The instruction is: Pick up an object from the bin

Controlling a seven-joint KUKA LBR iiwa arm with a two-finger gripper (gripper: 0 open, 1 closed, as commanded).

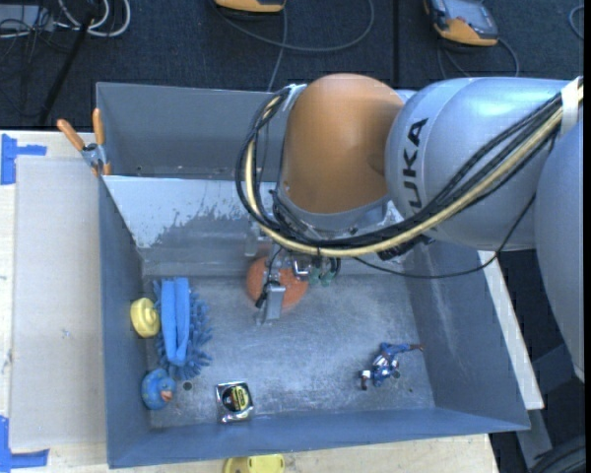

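With the gripper (270, 300) low over the orange round thing (290, 286) near the middle of the bin's (177, 151) back wall, whether apart or together I cannot tell, a good grasp would probably straddle its widest part squarely so it cannot roll free.

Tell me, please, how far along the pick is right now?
Done: the gripper is down in the bin, right at the orange round thing near the back wall. In hand: whether it grips that thing cannot be told. Left: lifting it clear of the bin.
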